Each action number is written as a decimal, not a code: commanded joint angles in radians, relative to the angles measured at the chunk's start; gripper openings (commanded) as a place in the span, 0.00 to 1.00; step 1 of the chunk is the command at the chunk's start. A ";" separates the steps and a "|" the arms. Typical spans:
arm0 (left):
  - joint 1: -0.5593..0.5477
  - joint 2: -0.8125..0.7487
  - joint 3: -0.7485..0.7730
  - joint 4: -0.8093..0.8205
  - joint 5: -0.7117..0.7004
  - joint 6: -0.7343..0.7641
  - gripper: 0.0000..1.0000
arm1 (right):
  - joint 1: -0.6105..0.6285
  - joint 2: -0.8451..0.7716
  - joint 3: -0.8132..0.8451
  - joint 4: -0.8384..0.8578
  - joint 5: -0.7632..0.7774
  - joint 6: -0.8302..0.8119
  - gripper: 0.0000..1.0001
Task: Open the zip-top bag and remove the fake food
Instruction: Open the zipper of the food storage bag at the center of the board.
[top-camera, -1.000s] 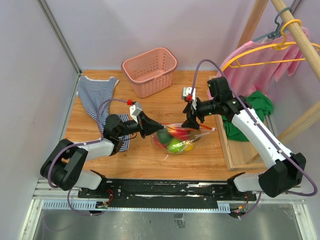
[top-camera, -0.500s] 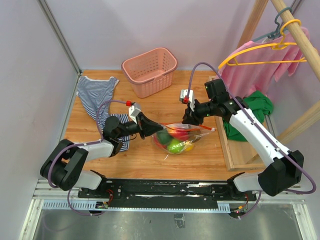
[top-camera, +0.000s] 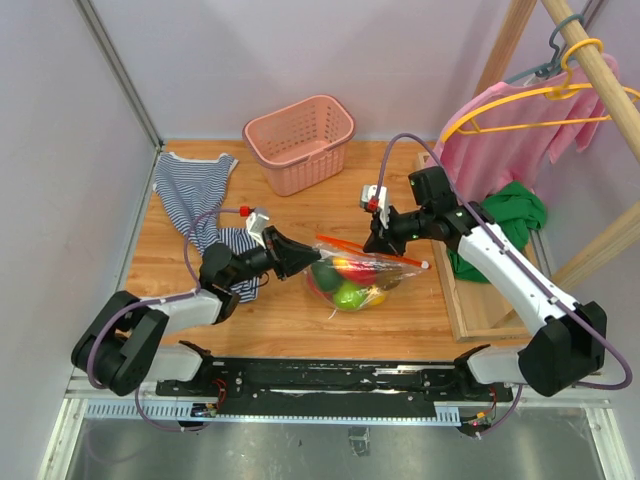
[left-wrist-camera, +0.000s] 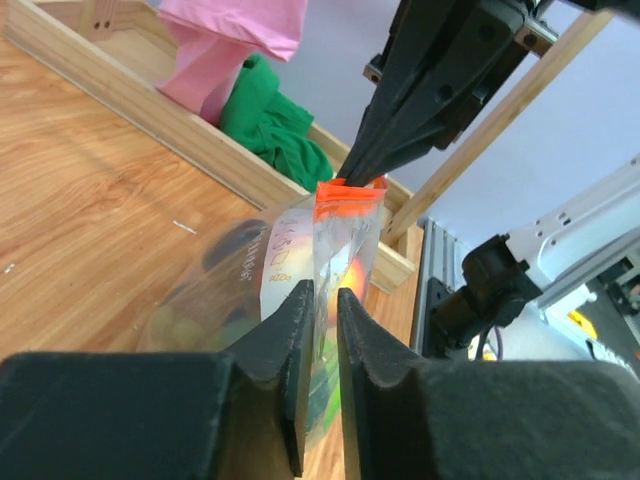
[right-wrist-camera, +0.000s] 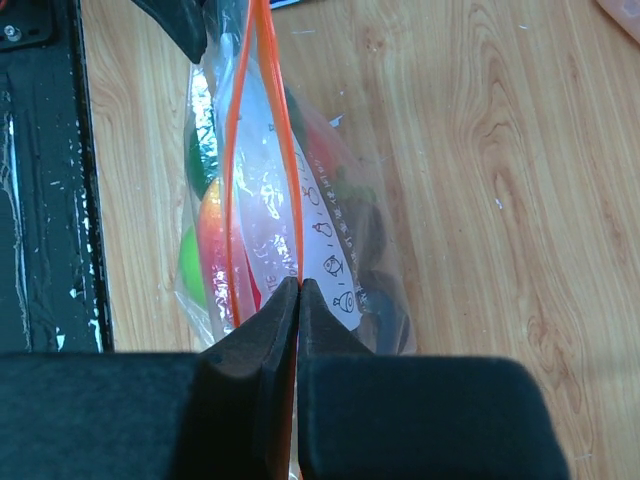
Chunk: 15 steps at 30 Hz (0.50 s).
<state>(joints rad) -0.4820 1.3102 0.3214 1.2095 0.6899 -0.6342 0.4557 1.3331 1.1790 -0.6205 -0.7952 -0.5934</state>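
Observation:
The zip-top bag lies at the middle of the table, clear and crinkly, its red-orange zip strip lifted. Inside it shows the fake food: a red piece, a light green one and some yellow. My right gripper comes down from above and is shut on the strip, which runs into its jaws. My left gripper is at the bag's left end. Its jaws stand a narrow gap apart, and the bag's film shows in that gap.
A pink slotted basket stands at the back. A striped cloth lies at the left. On the right is a wooden rack with a pink garment on a yellow hanger, a green cloth and a low wooden frame.
My right gripper has come down and shut on the zip strip. My left gripper's jaws have parted and that arm has shifted only slightly to the left. The strip's left end has risen.

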 joint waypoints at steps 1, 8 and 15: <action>-0.007 -0.070 -0.035 0.021 -0.108 -0.111 0.23 | -0.017 -0.050 -0.041 0.075 -0.069 0.089 0.01; -0.006 -0.235 -0.104 -0.106 -0.235 -0.136 0.49 | -0.095 -0.083 -0.083 0.169 -0.186 0.200 0.01; -0.007 -0.458 -0.162 -0.333 -0.396 -0.290 0.70 | -0.146 -0.107 -0.102 0.226 -0.254 0.264 0.01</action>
<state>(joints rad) -0.4824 0.9512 0.1856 1.0252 0.4213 -0.8104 0.3389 1.2568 1.0828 -0.4507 -0.9722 -0.3927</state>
